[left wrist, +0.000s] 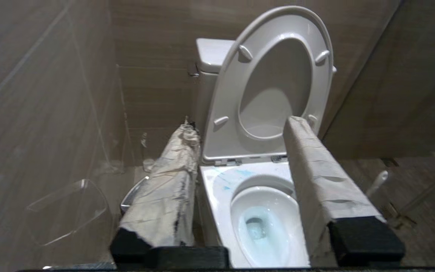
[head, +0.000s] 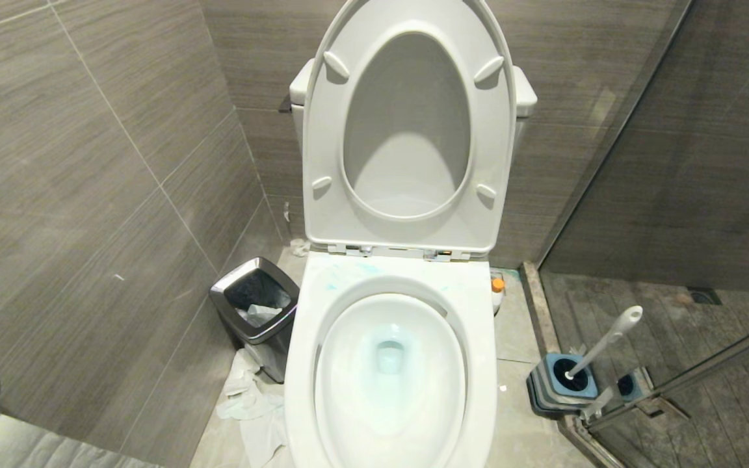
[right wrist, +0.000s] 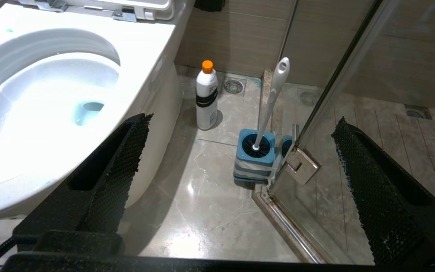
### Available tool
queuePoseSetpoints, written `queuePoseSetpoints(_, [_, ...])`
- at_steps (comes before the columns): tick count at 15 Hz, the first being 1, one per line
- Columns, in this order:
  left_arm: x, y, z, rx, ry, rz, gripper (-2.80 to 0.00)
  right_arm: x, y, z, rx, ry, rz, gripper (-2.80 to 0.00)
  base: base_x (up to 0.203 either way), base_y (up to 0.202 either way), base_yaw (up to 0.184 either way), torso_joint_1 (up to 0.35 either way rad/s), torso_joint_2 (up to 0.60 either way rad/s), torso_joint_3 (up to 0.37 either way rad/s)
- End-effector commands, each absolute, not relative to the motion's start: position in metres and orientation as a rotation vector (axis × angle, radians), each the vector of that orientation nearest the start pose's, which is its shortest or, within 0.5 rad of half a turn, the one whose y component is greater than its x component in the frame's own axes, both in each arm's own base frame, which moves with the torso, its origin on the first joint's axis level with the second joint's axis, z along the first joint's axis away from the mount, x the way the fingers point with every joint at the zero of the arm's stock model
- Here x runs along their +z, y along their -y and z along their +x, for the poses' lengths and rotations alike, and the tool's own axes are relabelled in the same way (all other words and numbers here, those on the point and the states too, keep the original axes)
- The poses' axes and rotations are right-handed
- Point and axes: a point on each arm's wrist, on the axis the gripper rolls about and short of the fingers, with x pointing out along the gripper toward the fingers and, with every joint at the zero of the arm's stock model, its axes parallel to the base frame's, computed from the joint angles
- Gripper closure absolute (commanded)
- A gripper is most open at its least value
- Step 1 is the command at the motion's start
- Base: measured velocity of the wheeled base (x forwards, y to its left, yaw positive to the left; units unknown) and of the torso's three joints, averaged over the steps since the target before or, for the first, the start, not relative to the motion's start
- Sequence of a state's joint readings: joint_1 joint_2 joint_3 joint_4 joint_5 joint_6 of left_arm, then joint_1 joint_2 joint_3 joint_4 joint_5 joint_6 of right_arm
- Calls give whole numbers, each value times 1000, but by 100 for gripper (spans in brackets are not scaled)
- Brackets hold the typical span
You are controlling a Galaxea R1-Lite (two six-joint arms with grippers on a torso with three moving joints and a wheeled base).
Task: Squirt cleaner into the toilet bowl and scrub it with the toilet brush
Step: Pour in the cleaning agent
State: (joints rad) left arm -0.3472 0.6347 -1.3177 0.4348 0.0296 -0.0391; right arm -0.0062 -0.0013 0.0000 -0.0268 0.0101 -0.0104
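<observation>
Right of toilet bowl [head: 391, 364]: toilet brush [right wrist: 274, 98], light, stiff, slippery; grasp upper handle. Right pincer [right wrist: 240, 158] wide, left pincer [left wrist: 240, 151] parted, both empty.

- No text, brand, number or sign could be read anywhere in the three views.
- The bottle [right wrist: 207, 96], white with an orange cap, stood on the floor just beside the toilet bowl [right wrist: 142, 49]; it bore a dark band and a pale label, the print of both too small to make out.
</observation>
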Motion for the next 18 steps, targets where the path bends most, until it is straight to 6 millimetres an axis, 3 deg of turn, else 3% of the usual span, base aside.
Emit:
queuePoseSetpoints(1, [369,-20,-63,-267,269,-84,0,75,0,-22,5,19,-11,-280,0,0,0,0,0,0])
queuePoseSetpoints(7, [362,-16,-101,-169,372,-66,0,75,0,-22,4,19,-11,-280,0,0,0,0,0,0])
queuePoseSetpoints(13, [349,21,-136,-101,465,36,0,75,0,-22,5,18,-11,-280,0,0,0,0,0,0])
queuePoseSetpoints(18, [334,19,-141,-106,466,23,0,75,0,-22,5,19,-11,-280,0,0,0,0,0,0])
